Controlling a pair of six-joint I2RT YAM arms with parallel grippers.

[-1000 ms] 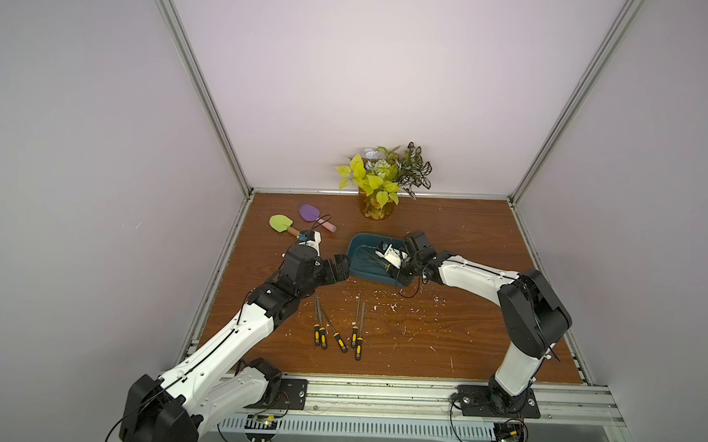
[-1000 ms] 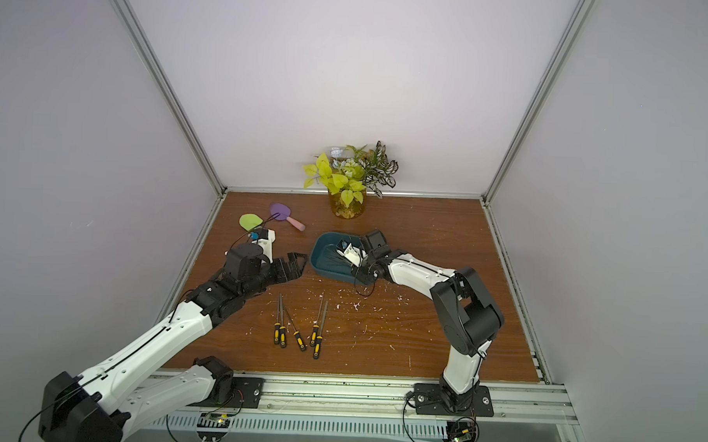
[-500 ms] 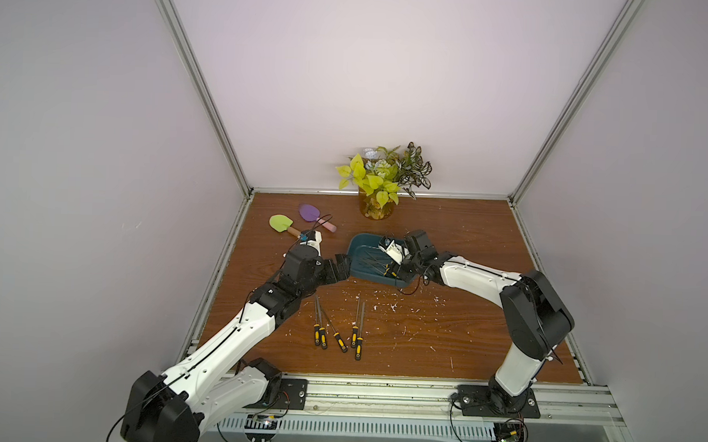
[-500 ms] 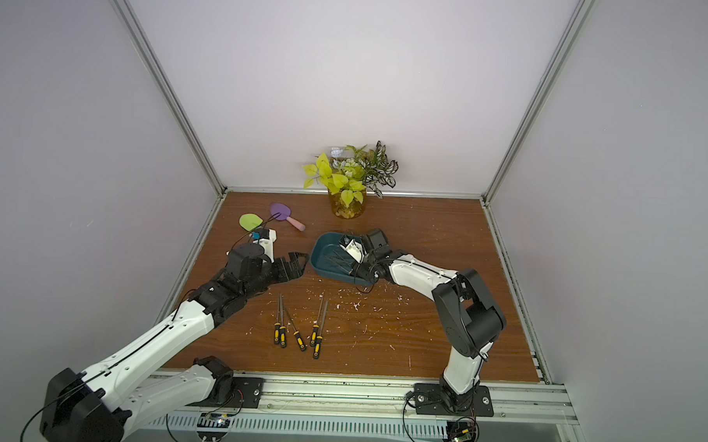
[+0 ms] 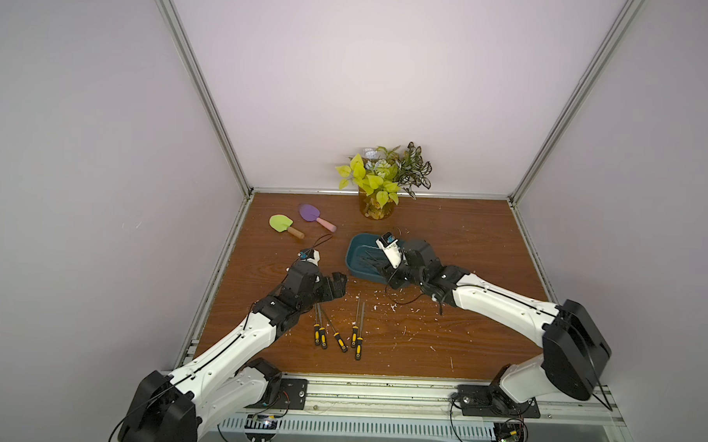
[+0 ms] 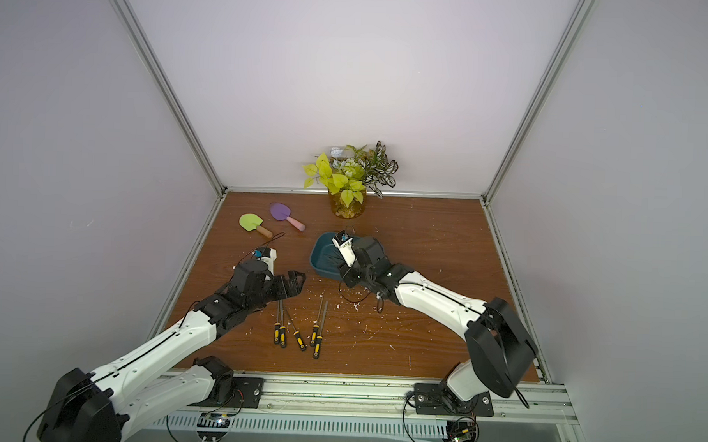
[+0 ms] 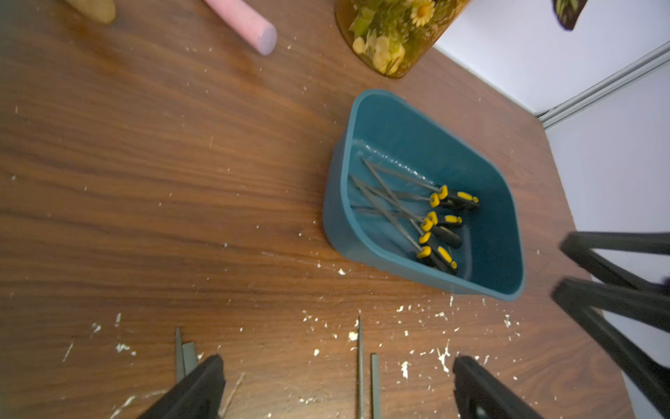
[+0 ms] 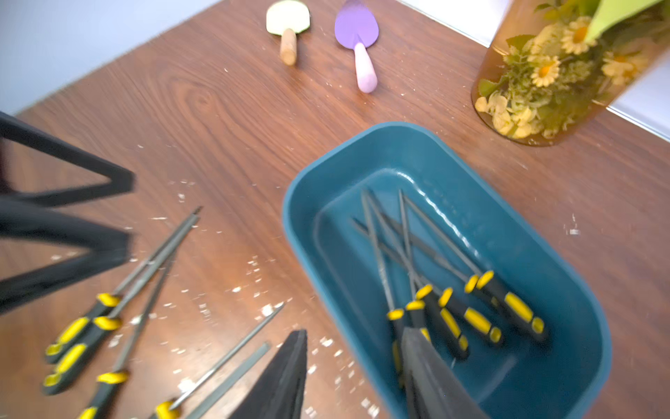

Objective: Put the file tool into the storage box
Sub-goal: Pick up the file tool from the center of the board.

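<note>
Partly done: a handful of yellow-and-black-handled files (image 7: 440, 232) already lie inside the storage box (image 5: 357, 250), while five loose files (image 5: 356, 331) lie on the table (image 5: 465, 242) on the box's near side, so you've got those five left. The right gripper (image 8: 354, 330) sits over the box's near end, claw spread with nothing pinched, and the left gripper (image 7: 337, 359) hovers off the box's near-left corner above the loose files, claw also spread and empty. Versus a second back, the right claw was pressed together over the box and is now spread, so I'd judge a file just got dropped in; the left gripper has edged slightly away from the box toward the loose files.
</note>
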